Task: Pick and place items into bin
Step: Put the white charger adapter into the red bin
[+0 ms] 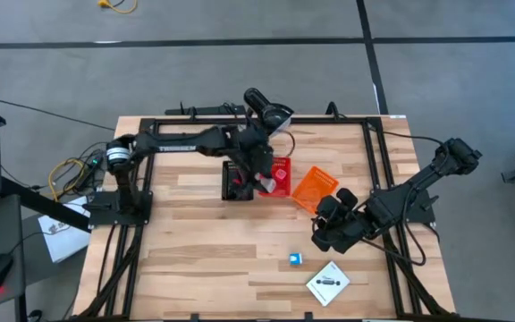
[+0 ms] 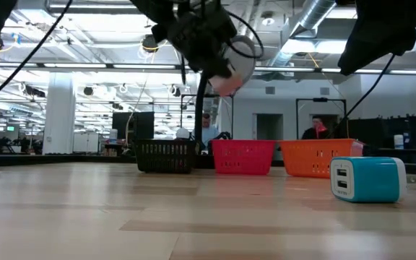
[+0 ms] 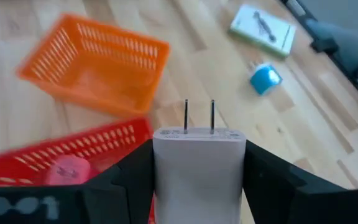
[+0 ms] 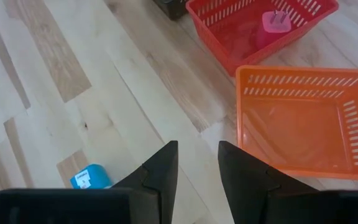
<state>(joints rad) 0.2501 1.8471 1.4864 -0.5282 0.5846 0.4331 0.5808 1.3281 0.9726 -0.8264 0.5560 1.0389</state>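
White, blocky plastic charger with two metal prongs [image 3: 198, 168] sat clenched between the fingers of the left pincer [image 3: 197, 186], prongs pointing away from the wrist. In the high view that pincer [image 1: 259, 170] hung above the red plastic mesh basket [image 1: 280, 176], between it and the black mesh basket [image 1: 236, 183]. The grip across the charger's flat sides looked chosen to keep it square for a drop, and the red basket seemed the likely target, since a pink plug-shaped piece [image 4: 274, 21] already lay inside it.

The right pincer [image 4: 197, 168] waited over bare wood near the orange plastic mesh basket [image 4: 303, 118], its fingers parted with nothing between them. The orange basket appeared empty. Two items remained loose on the tabletop [image 1: 204, 259]: a small blue cube-shaped charger [image 1: 295, 259] and, just beyond it toward the near edge, a white square card with a black mark [image 1: 327, 283]. The right arm stood near both, which suited it to take them.

The tabletop was pale wooden planking framed by black rails. Around it lay grey floor with dark lines; the low view showed a large open room with exposed ceiling ducts and a person [image 2: 318, 128] far behind the baskets.
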